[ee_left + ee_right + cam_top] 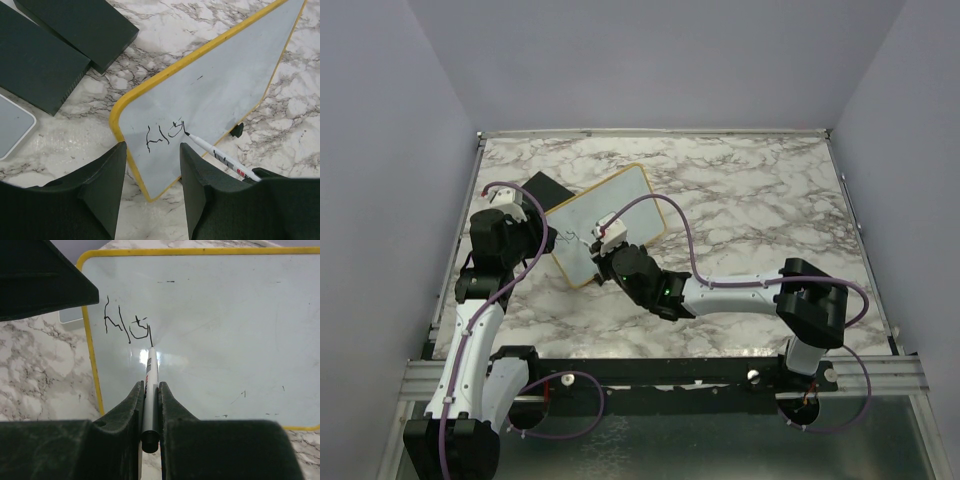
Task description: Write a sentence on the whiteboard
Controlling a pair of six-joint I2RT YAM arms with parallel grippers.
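top view, whiteboard: the whiteboard [620, 200] lies at an angle on the marble table [760, 200], left of centre, beside a black block [542, 190].
top view, arms: the left gripper [546, 236] is at the board's near-left corner; the right gripper [604, 238] reaches over its lower half.
left wrist, claw: the left gripper [152, 170] has its jaws apart, in the air in front of the whiteboard's left end.
left wrist, writing: the sentence [165, 135] is only a few dark strokes near that end, and the marker [220, 157] has its tip on the last one.
right wrist, claw: the right gripper [150, 400] is clamped on the marker [150, 370], tip down on the whiteboard [225, 315].
right wrist, writing: the sentence [125, 325] sits at the left end; the rest is bare but for faint specks.
progress: by my reading the sentence is barely begun, about one short word; nearly the whole line is left.
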